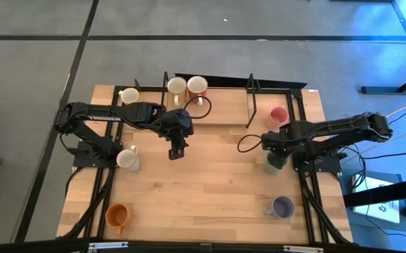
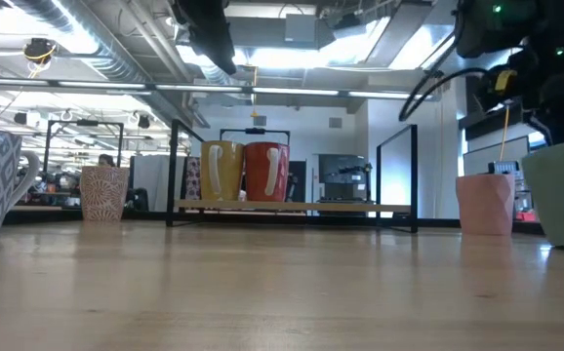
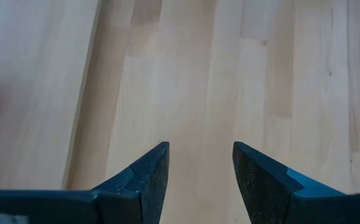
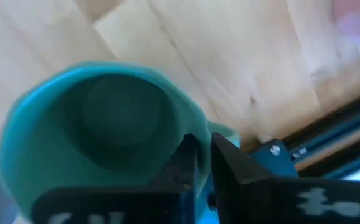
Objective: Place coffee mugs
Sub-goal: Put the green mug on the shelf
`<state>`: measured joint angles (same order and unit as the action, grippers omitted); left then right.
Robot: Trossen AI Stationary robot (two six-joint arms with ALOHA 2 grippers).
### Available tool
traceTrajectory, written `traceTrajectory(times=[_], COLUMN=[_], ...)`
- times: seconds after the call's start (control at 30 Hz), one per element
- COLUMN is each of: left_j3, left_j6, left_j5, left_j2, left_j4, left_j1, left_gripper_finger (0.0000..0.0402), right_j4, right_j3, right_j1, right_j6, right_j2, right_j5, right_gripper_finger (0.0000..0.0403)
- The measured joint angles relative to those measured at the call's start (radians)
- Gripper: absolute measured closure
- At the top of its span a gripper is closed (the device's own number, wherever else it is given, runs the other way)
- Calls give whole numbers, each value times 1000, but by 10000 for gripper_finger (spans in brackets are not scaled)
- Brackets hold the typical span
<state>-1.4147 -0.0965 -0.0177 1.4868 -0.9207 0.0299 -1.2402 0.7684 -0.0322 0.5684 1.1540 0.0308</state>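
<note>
Right gripper [image 4: 203,155] clenched on the rim of the green mug [image 4: 99,124], low at the table's [image 1: 210,190] right edge, near the pink mug [image 1: 278,116]. Best lifted straight up, kept level, wall pinched firmly before swinging toward the shelf [image 1: 224,112]. Left gripper [image 3: 198,168] released, empty, hovering mid-table.

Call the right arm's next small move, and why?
Probably lift the green mug straight up. The right gripper is shut on its rim beside the handle, near the table's right edge, and in the low view the mug looks to be sitting on the wood. The left gripper hangs open over bare wood, empty.
</note>
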Motion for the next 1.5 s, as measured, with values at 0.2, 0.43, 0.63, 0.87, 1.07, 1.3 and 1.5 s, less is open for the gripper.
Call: traceTrajectory(times=[0.2, 0.43, 0.63, 0.87, 1.07, 1.3, 1.5], left_j3=[0, 0, 0, 0, 0, 0, 0], left_j6=[26, 30, 30, 30, 29, 28, 25], left_j5=[0, 0, 0, 0, 0, 0, 0], left_j2=[0, 0, 0, 0, 0, 0, 0], left_j4=[0, -1, -1, -1, 0, 1, 2], left_j1=[0, 0, 0, 0, 0, 0, 0], left_gripper_finger=[230, 230, 230, 230, 230, 230, 230], right_j4=[18, 109, 202, 255, 278, 280, 341], right_j3=[4, 65, 76, 80, 148, 268, 342], right_j1=[0, 0, 0, 0, 0, 0, 0], right_j6=[-23, -83, -112, -131, -182, -263, -314], right_j2=[2, 4, 9, 44, 133, 264, 379], right_j5=[5, 21, 19, 21, 28, 54, 54], right_gripper_finger=[391, 400, 401, 402, 402, 403, 403])
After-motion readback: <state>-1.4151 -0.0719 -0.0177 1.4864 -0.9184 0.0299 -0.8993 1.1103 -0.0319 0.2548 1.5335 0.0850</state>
